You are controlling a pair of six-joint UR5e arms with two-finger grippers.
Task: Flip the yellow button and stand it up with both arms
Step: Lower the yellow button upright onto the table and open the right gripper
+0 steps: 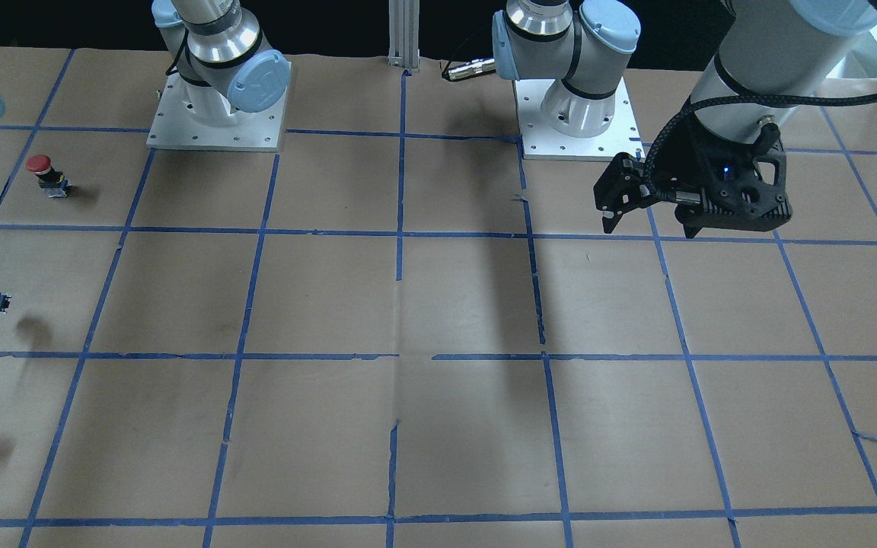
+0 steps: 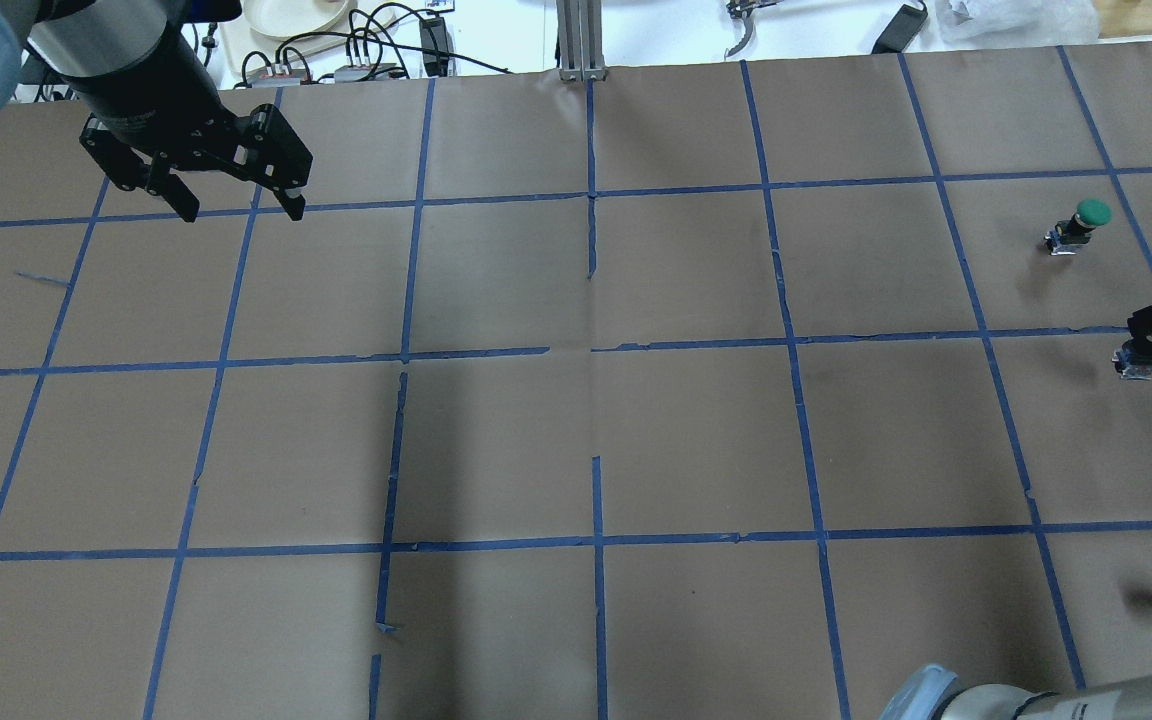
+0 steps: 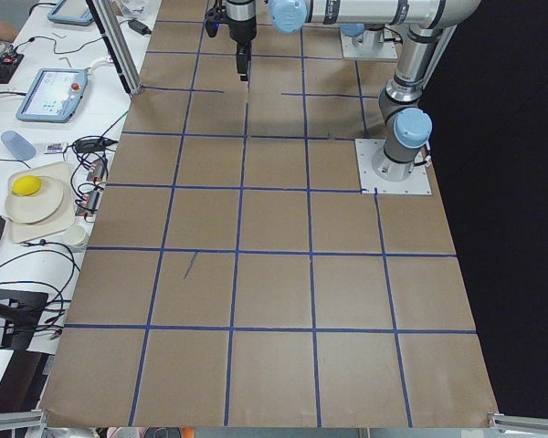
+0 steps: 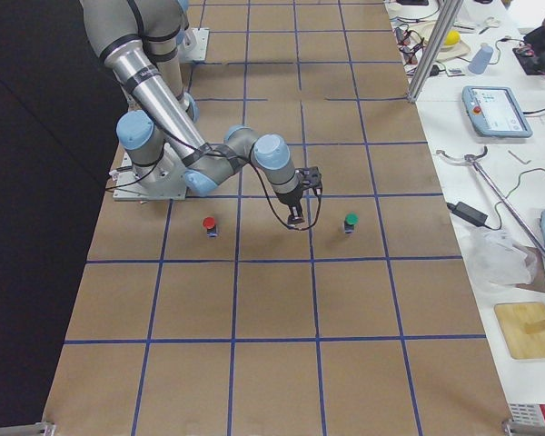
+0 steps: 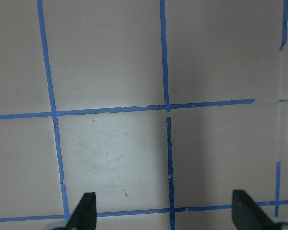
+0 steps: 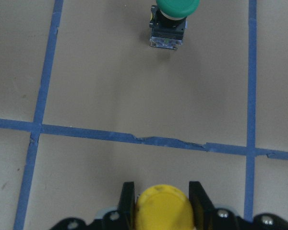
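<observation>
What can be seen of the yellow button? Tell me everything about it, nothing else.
The small push-button with a round, glossy yellow mushroom cap looks plastic. Beyond the cap come a black collar and a grey switch body. The right pincer is shut on the cap, one black finger on each side. Nothing else touches it. Its shadow lies apart on the brown paper, so it seems lifted, and tilted rather than upright, at the table's far right.

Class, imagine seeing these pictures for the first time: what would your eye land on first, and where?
First the yellow button, its cap clamped in the right gripper, near the edge of the table on the robot's right. A green button stands upright just beyond it. The left gripper hangs open over bare paper at the opposite side.
</observation>
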